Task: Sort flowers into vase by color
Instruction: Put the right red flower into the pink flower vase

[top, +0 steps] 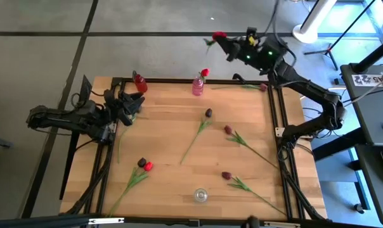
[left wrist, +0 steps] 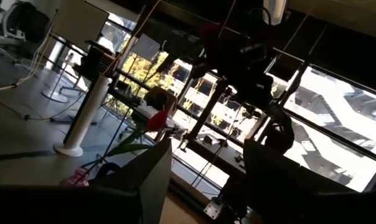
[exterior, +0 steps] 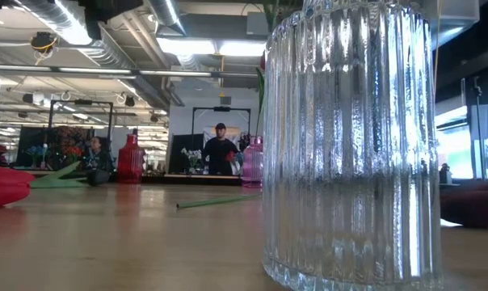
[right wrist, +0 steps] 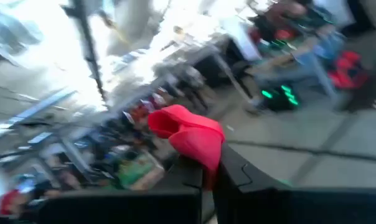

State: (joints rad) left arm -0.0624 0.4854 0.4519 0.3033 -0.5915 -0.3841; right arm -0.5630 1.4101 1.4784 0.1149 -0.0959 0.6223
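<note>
Your red tulip (top: 218, 35) is up in the air beyond the table's far edge, pinched in the right gripper (top: 226, 42), whose fingers look closed tight on it just under the bud (right wrist: 189, 135). Another red tulip (top: 205, 73) stands in the pink vase (top: 198, 86). The left gripper (top: 133, 104) waits over the table's (top: 172, 120) left side; its fingers stand apart, holding nothing.
</note>
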